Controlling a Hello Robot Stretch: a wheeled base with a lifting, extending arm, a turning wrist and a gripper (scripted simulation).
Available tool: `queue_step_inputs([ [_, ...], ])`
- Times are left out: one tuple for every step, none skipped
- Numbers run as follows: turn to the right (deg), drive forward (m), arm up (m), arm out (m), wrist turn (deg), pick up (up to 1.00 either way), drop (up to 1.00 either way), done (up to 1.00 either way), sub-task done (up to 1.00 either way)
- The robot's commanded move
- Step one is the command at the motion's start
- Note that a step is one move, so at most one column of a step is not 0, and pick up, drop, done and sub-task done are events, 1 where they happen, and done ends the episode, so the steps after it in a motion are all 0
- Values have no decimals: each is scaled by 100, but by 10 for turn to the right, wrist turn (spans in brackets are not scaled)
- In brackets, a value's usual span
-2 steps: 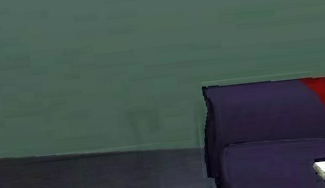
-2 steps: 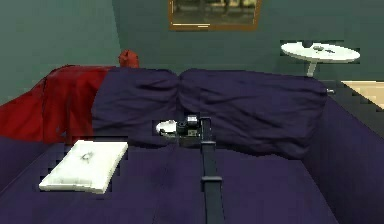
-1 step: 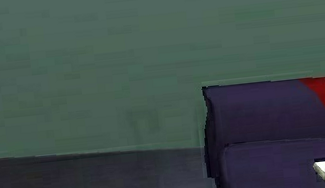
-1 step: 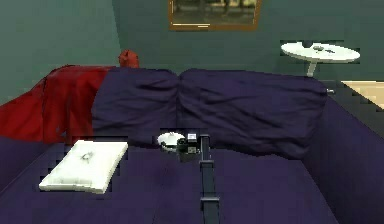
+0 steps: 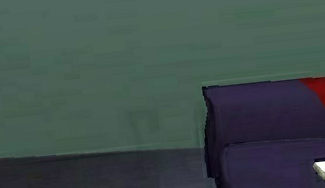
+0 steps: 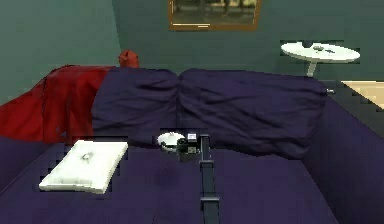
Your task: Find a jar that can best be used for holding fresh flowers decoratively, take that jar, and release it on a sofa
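Sitting at the gripper's [image 6: 173, 144] far end is a small pale blob [image 6: 165, 139], too small to call a jar w/ any certainty. It shows against the sofa [image 6: 260, 190] seat, just in front of the seam btwn the left cushion [image 6: 135, 100] and right cushion [image 6: 255, 105], so can't tell whether the gripper holds it, or holds anything at all. From there the arm [image 6: 207, 185] runs down to the arm side view's bottom edge over the dark blue seat, w/ two white squares [image 6: 192, 141] at its end, right of the gripper. A white pillow [image 6: 86, 166] lies flat on the seat to the left, near the gripper but apart from it. Both cushions stand upright, touching each other. A red blanket [image 6: 45, 100] drapes over the sofa's left end, beside the left cushion; a small red thing [image 6: 127, 58] pokes up at its top. Beyond the sofa back, at right, a round white table [image 6: 295, 50] on one leg carries a few dark bits, too small to name. A framed picture [image 6: 213, 12] hangs on the green wall [image 6: 60, 30] above the sofa. Fwd view: sofa end at the right, dark blue w/ red on top; green wall and dark floor [image 5: 79, 181] to the left.
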Motion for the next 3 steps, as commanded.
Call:
queue_step_inputs([
  [0,0,0,0,0,0,100,0,0],
  [0,0,10,0,0,0,0,0,0],
  [0,0,0,-8,0,0,0,0,0],
])
